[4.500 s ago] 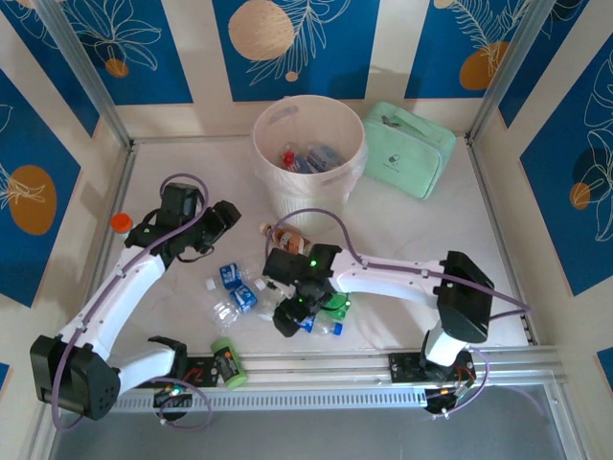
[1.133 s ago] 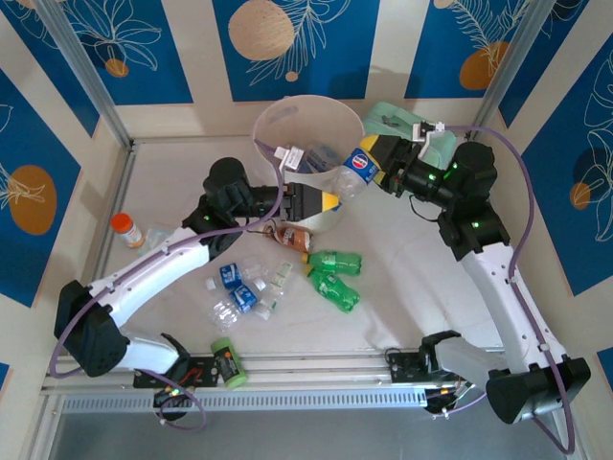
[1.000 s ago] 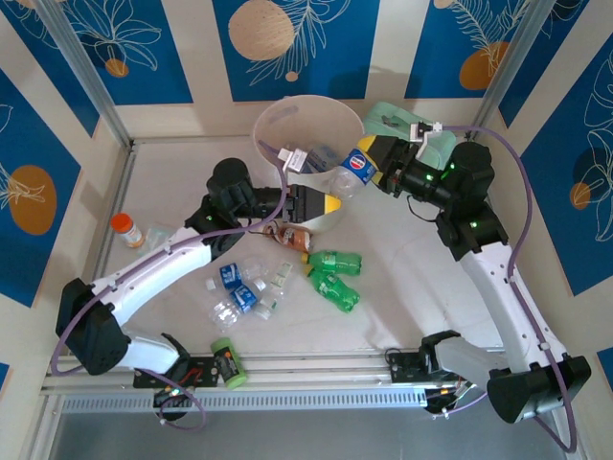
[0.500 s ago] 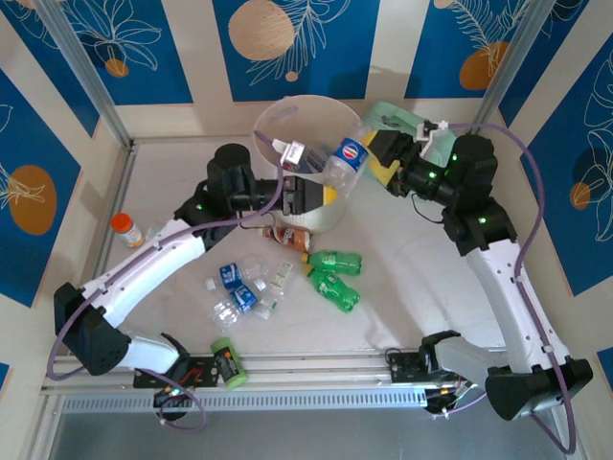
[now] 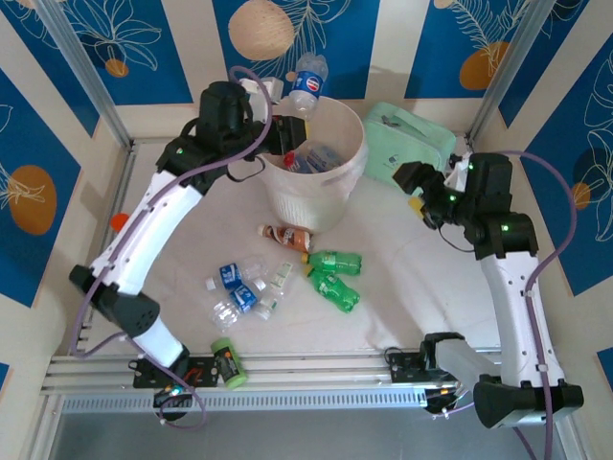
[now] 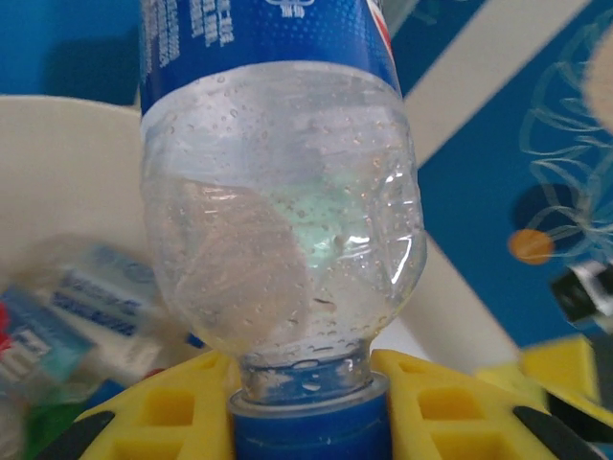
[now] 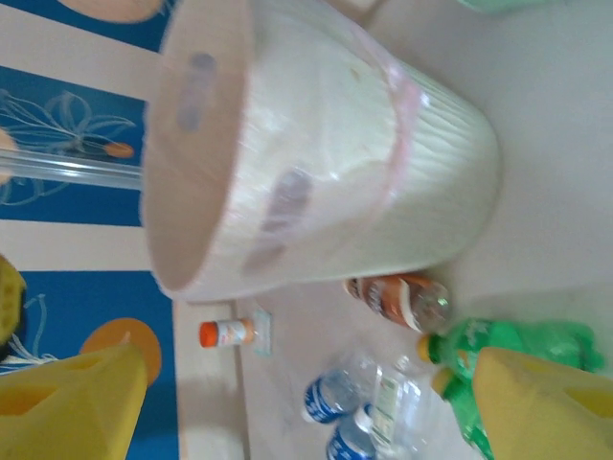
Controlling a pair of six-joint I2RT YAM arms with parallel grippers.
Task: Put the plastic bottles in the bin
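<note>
My left gripper (image 5: pixel 290 113) is shut on the blue cap and neck of a clear plastic bottle (image 5: pixel 308 81) with a blue label, held above the bin's far left rim. In the left wrist view this bottle (image 6: pixel 278 192) stands up between the yellow fingers (image 6: pixel 163 412). The pale bin (image 5: pixel 316 206) holds several bottles (image 5: pixel 311 158). To the right of the bin, my right gripper (image 5: pixel 414 184) is open with nothing in it. On the table lie a brownish bottle (image 5: pixel 285 235), two green bottles (image 5: pixel 335 261) and several clear ones (image 5: pixel 238 292). The right wrist view has the bin (image 7: pixel 326 163) and the brownish bottle (image 7: pixel 397 299).
A mint-green zipped bag (image 5: pixel 414 149) lies behind the right gripper. An orange-capped jar (image 5: pixel 120 222) stands by the left wall. A light-green can (image 5: pixel 226 362) lies at the front rail. There is bare table right of the green bottles.
The blue-labelled bottle passed from the right gripper to the left. The left arm swung it up over the bin's far rim. The right gripper opened and drew back to the right.
</note>
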